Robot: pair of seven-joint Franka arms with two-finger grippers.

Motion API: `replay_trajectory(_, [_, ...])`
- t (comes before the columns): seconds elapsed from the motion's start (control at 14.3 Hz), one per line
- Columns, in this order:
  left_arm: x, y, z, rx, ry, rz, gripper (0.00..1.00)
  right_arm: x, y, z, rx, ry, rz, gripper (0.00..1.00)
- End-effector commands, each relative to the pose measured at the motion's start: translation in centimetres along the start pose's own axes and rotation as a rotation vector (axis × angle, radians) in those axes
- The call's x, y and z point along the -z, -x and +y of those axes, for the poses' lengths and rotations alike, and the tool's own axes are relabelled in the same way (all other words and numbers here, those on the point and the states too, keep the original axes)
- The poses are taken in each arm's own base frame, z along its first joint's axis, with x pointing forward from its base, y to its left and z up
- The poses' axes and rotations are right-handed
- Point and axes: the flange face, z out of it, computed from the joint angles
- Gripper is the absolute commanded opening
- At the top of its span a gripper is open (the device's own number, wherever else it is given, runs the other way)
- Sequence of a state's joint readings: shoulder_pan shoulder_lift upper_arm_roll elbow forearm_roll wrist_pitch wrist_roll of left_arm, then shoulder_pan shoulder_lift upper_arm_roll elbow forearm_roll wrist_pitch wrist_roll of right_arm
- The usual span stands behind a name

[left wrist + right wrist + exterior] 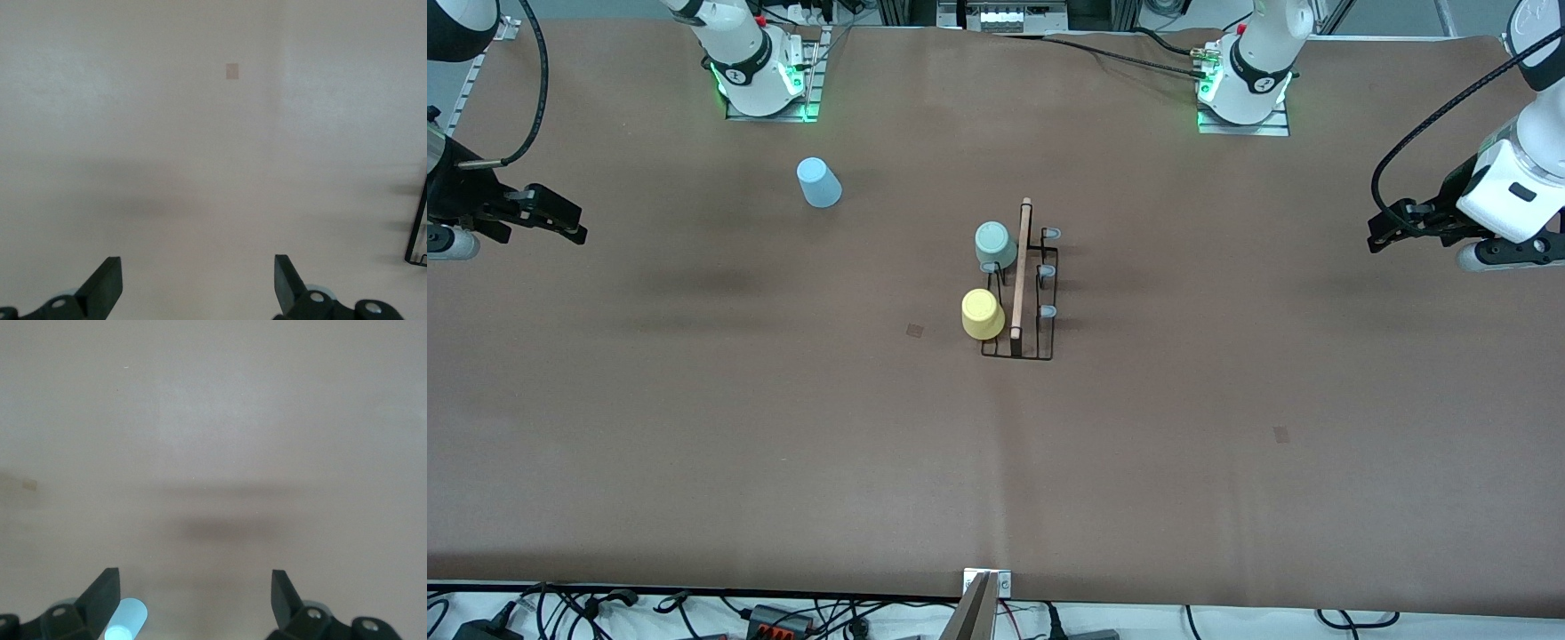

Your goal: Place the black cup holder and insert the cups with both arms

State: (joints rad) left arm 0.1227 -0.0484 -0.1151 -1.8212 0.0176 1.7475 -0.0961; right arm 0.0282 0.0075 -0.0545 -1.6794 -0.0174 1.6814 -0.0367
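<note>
A: Rack standing mid-surface, wooden handle running toward and away from the front camera. Mint cup and yellow cup already hung on the prong row facing the right arm's end, yellow nearer the camera. Three grey-tipped prongs on the other row bare.

B: And the blue cup?

A: Loose on the surface, upside down and leaning a little, well apart from the rack, farther from the camera, close to the right arm's base.

B: So the right arm's job, most likely.

A: Looks that way. Right claw hanging over its own end of the surface, fingers spread wide, nothing between them. Blue cup just showing at the edge of the right wrist view, so not yet lined up over it. Needs a swing inward toward the middle and toward the bases.

B: Left side?

A: Left claw over the left arm's end, fingers spread too, empty, waiting. Only a corner of the rack's wire frame in its wrist view. Well apart from the blue cup.

B: Risk?

A: Tilted cup tipping or sliding under an off-centre pinch, probably.
</note>
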Motion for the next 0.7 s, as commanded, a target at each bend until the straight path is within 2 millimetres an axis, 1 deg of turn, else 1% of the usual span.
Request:
replay_trajectory(0.0, [0.58, -0.06, 0.05, -0.012, 0.025, -0.001, 1.00, 0.34, 0.85, -0.01, 0.014, 0.007, 0.002, 1.00])
replay_trajectory(0.63, [0.58, -0.06, 0.05, -0.012, 0.025, -0.001, 1.00, 0.48, 1.09, -0.10, -0.014, 0.006, -0.001, 1.00])
